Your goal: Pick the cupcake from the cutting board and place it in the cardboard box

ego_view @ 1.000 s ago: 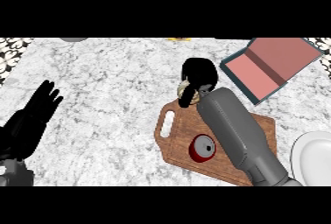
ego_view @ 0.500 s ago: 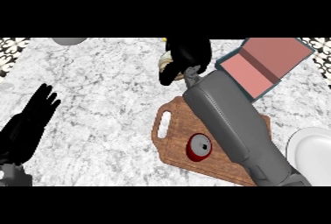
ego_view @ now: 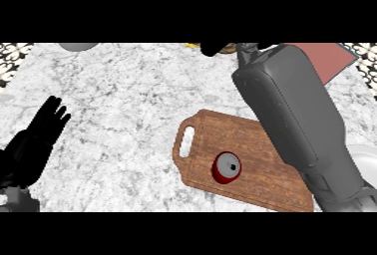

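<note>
My right hand (ego_view: 215,49) is raised at the view's top edge, just left of the cardboard box (ego_view: 325,59), and mostly cut off there. Its fingers curl over a small brown and yellow thing, the cupcake (ego_view: 230,48), of which only a sliver shows. The grey right forearm (ego_view: 294,114) crosses over the right side of the wooden cutting board (ego_view: 254,184). On the board lies a red round item with a grey top (ego_view: 227,167). The box is pinkish inside and partly hidden by the forearm. My left hand (ego_view: 33,144) rests open at the left edge, fingers up.
A white plate (ego_view: 365,158) shows at the right edge behind the forearm. A grey bowl (ego_view: 78,46) sits at the top left. The marble counter (ego_view: 125,99) stretches between the left hand and the board.
My right hand has risen from the board's far corner toward the top edge, carrying the cupcake, and now stands beside the box. The left hand has stayed put.
</note>
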Available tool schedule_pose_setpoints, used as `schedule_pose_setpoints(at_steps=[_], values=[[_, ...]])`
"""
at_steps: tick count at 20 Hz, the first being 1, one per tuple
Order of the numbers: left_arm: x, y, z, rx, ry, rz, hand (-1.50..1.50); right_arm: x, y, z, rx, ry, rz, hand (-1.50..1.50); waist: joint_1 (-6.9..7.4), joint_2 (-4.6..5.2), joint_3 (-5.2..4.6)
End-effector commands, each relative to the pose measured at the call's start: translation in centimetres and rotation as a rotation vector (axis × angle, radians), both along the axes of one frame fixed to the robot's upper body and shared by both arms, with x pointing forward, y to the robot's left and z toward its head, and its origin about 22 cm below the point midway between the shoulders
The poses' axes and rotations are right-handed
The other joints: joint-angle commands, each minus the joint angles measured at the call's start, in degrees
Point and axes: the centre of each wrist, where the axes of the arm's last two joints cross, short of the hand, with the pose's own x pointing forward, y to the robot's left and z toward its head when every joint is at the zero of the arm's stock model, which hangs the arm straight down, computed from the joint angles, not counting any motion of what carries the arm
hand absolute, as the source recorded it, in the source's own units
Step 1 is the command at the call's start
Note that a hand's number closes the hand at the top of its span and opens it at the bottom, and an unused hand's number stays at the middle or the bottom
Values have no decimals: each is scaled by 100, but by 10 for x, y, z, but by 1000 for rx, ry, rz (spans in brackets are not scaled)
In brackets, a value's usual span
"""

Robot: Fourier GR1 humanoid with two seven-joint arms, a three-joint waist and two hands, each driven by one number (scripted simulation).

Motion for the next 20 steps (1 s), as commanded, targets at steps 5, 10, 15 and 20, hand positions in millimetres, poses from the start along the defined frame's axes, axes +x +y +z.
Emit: schedule_pose_setpoints(at_steps=[5,10,15,20], values=[[4,-13,-1,9,-25,17,0,21,-75,20,-30,10,-98,150,-2,11,3],[1,9,3,18,-4,5,0,39,-81,-11,-32,14,-102,150,42,25,1],[-9,4,-4,10,-3,-17,0,54,-116,-45,-43,2,-66,150,91,35,2],[1,6,-3,-5,-13,-12,0,69,-146,-50,-7,37,-62,150,89,41,2]])
